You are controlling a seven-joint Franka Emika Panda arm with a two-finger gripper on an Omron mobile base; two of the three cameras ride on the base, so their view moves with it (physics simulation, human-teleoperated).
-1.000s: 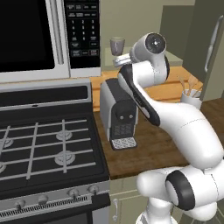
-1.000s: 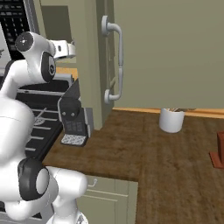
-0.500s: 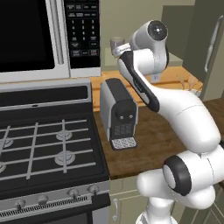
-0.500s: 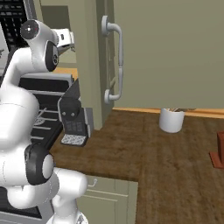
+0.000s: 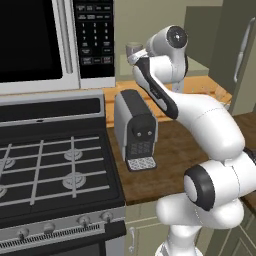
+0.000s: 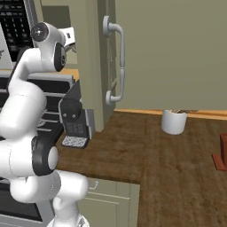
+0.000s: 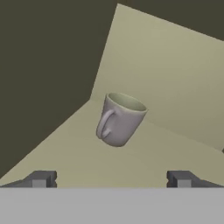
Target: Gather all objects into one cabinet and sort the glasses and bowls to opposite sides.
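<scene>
Up close in the hand view, the gripper (image 7: 109,178) has its fingertips (image 7: 41,178) spread wide, released, nothing between them. Just beyond, a grey mug (image 7: 119,118) with a handle stands upright on the pale shelf floor of the olive-grey cabinet (image 7: 175,74), near the back corner, apart from the fingers. From the left base view, the mug (image 5: 133,49) sits above the black coffee machine (image 5: 135,129), arm raised toward it.

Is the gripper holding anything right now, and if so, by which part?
Nothing is held. The gripper is open, its fingertips spread wide and short of the grey cup, which stands untouched on the cabinet shelf.
</scene>
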